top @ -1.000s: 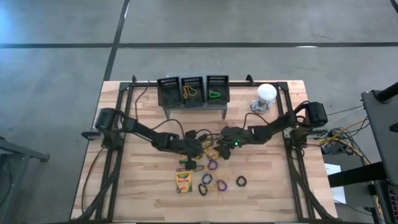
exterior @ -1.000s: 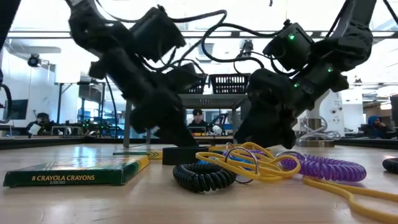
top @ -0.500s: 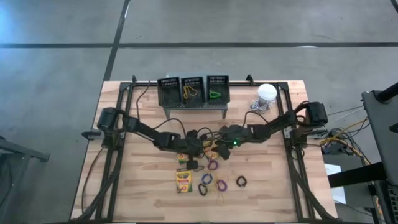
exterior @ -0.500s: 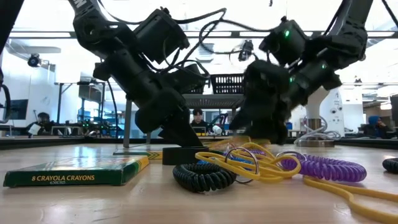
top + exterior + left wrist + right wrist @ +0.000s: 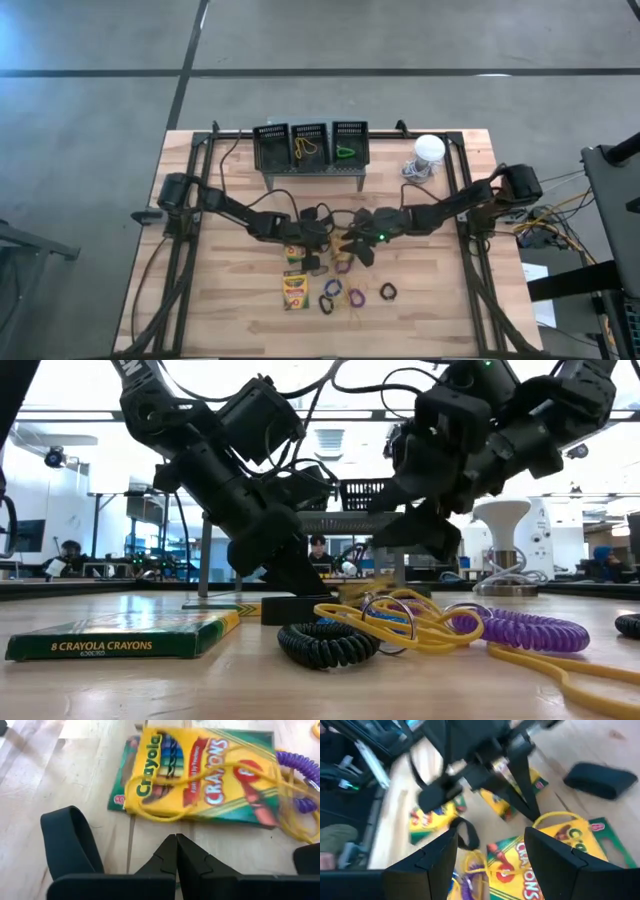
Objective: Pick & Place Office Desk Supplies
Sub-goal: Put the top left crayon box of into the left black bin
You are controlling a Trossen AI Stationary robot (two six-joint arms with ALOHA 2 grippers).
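My left gripper (image 5: 176,845) is shut, its tips low over the table just short of a yellow-and-green crayon box (image 5: 200,780). A yellow rubber band (image 5: 160,817) lies across that box and a purple coil loop (image 5: 300,767) lies beside it. My right gripper (image 5: 490,855) is open and empty, raised above the same box (image 5: 545,870); in the low view it (image 5: 420,535) hangs clear of the table. Both grippers meet mid-table: left (image 5: 318,245), right (image 5: 352,250). Another crayon box (image 5: 295,290) and several coil loops (image 5: 355,297) lie nearer the front edge. My left gripper points down at a slant with its shut fingertips (image 5: 170,847) close to the tabletop beside the crayon box's near edge. I cannot tell whether they touch the wood. They hold nothing that shows.
A grey perforated stand (image 5: 310,178) at the far edge carries three black bins, one holding yellow bands (image 5: 303,148), one a green loop (image 5: 345,152). A white dome (image 5: 428,150) stands far right. A flat black block (image 5: 602,780) lies by the left gripper. People sit in the room behind.
My right gripper has risen from the tabletop beside the pile of yellow bands to well above it, and has shifted a little toward the table's left edge. The crayon box and yellow band between the grippers have been disturbed; the other boxes, bands and loops lie as they did.
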